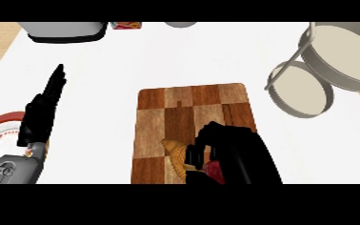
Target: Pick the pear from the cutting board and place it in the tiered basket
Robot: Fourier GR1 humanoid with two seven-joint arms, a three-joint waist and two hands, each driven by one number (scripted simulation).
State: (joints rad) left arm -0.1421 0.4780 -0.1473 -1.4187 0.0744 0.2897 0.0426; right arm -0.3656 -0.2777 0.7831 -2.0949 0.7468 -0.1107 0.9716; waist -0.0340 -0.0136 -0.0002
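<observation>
A checkered wooden cutting board lies in the middle of the white counter. On its near part rests a yellow-brown croissant, with a red patch showing beside it. My right hand covers part of the red item, its fingers curled round it. The tiered basket stands at the right edge, with a lower round tier and a larger upper tier on a grey frame. My left hand rests at the left of the view, fingers straight and pointing away, holding nothing.
A red-and-white plate peeks in at the left edge behind my left hand. A grey appliance, a small red-and-yellow box and a grey round object line the far edge.
</observation>
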